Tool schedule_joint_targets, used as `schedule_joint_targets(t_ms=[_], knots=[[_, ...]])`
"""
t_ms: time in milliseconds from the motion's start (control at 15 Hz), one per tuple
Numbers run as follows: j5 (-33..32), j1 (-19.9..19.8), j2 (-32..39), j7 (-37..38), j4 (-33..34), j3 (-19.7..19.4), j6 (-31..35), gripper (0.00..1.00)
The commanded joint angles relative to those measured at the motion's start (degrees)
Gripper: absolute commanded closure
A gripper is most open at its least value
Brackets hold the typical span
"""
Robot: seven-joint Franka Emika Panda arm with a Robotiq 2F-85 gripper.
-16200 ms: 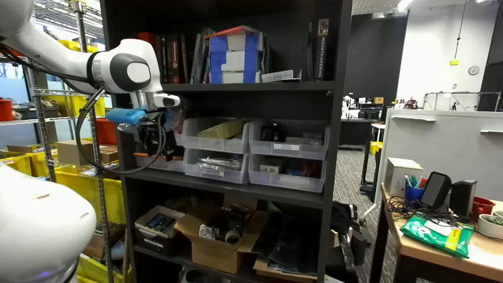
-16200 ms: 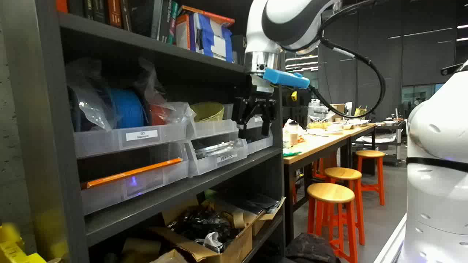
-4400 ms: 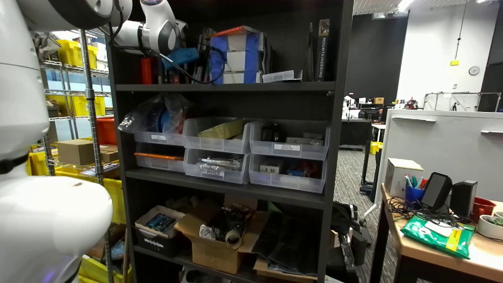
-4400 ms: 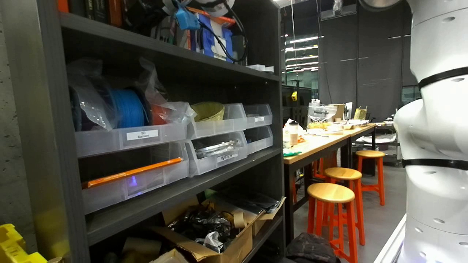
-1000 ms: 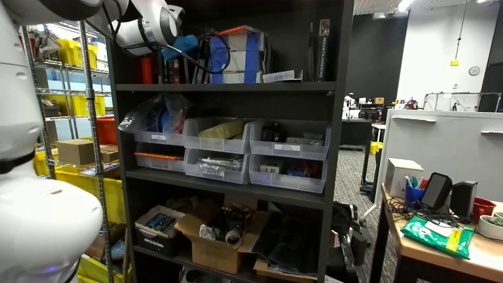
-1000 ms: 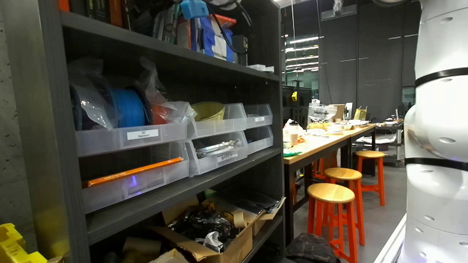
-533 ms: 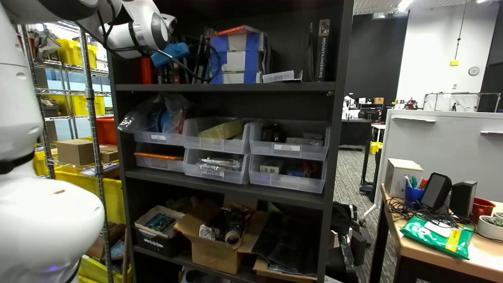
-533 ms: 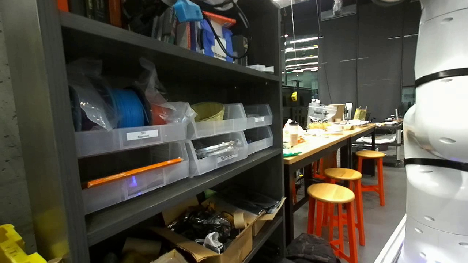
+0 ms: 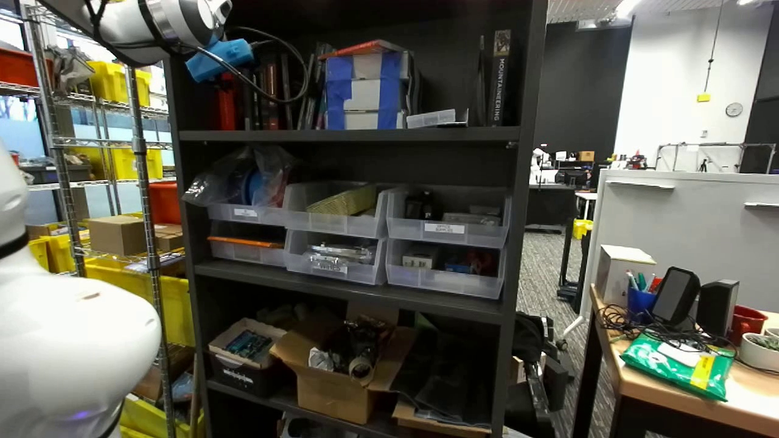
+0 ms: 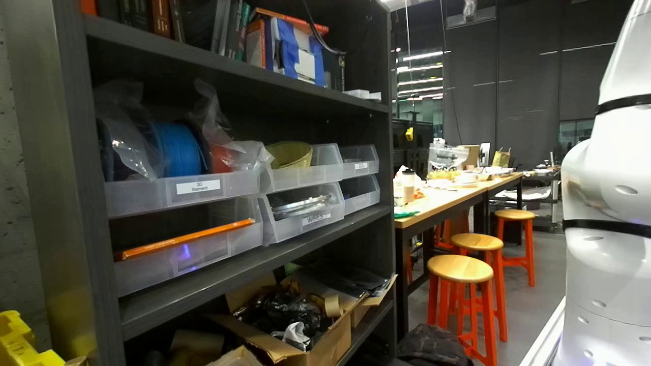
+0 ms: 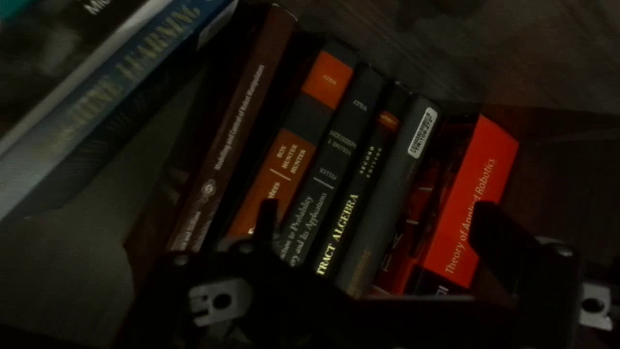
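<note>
**Spread wide before a row of technical books**

In the wrist view, shows a wide gap between the fingers [image 11: 494, 232] of the hand [image 11: 377, 206]. Faces a row of books [image 11: 336, 150] beyond the fingertips, spanning that gap and running past it toward picture left. Cannot tell whether touching any spine.

Frames between the fingers a slim black spine lettered "TRACT ALGEBRA" [image 11: 361, 184] and a plain matte grey book [image 11: 389, 203] with a white barcode label [image 11: 423, 133]. Overlaps an orange-and-grey book [image 11: 286, 160] at picture left and, at picture right, the thick, boxy red "Theory of Applied Robotics" [image 11: 457, 218]. Farther left, shows a smooth brown "Modeling and Control of Robot Manipulators" [image 11: 235, 131] and a broad blue spine [image 11: 121, 82] with yellow "LEARNING" lettering.

In an exterior view, sets a rounded white arm [image 9: 125, 27] and blue block-shaped cover [image 9: 220, 59] in front of the dark bookcase [image 9: 347, 135], hiding the hand. Beneath, holds translucent, angular plastic bins [image 9: 341, 226] and crinkled clear film [image 9: 213, 176].
</note>
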Motion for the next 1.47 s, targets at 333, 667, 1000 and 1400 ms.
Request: schedule_joint_targets(t_ms=[333, 667, 1000, 1400], knots=[[-5.4, -7.0, -4.0, 9.0, -0.9, 2.2, -2.9, 0.00], [-7.8, -8.7, -4.7, 14.8, -1.3, 4.2, -2.8, 0.00], [-6.2, -7.9, -3.7, 14.3, -0.3, 3.7, -2.4, 0.00], [-6.1, -8.0, -4.2, 14.7, -0.3, 3.8, -2.4, 0.00]])
